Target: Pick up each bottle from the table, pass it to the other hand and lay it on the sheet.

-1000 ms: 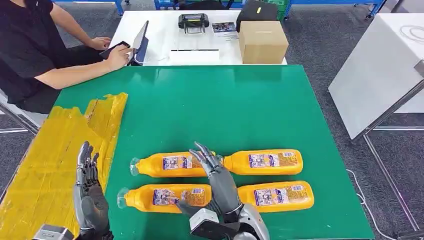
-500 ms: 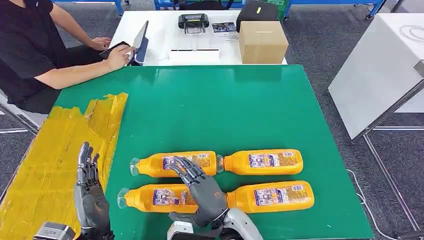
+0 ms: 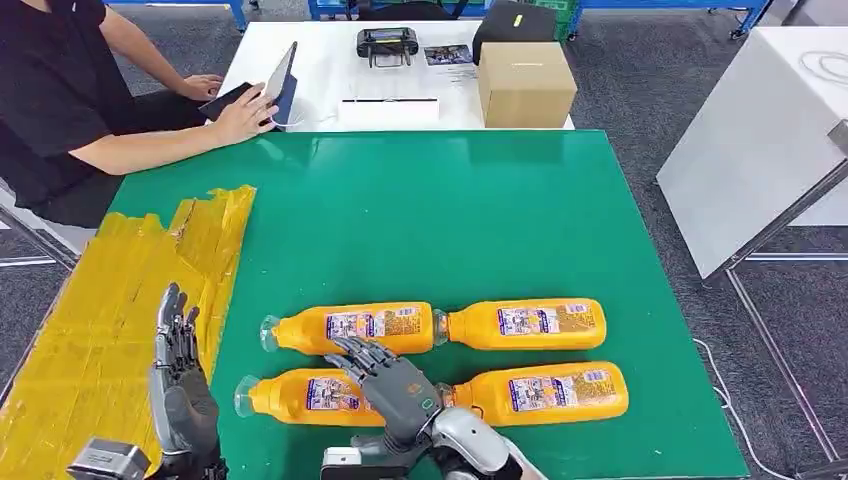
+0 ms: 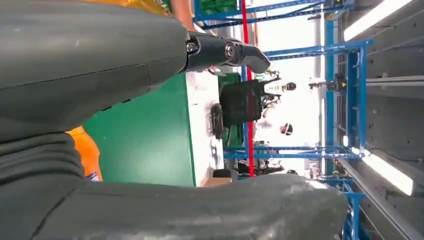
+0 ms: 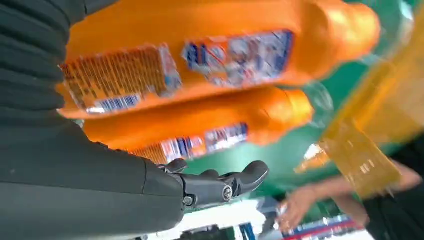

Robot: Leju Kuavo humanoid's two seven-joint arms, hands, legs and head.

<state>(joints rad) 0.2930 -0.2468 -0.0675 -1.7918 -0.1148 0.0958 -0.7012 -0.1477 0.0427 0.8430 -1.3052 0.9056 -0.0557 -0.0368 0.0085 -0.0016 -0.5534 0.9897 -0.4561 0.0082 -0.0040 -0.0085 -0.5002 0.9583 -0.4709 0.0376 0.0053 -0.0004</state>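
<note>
Our right hand (image 3: 392, 382) sits fingers spread over the near-left bottle (image 3: 310, 396) on the green tabletop (image 3: 450, 220), nothing gripped yet. We'd wrap mid-label before lifting; left hand (image 3: 178, 385) waits open by the yellow sheet (image 3: 100, 320)

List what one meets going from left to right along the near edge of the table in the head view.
Yellow sheet → left robot hand → near-left bottle → right robot hand → near-right bottle.

Green table (image 3: 450, 210): bottles (image 3: 525, 323), yellow sheet (image 3: 110, 320)
</note>
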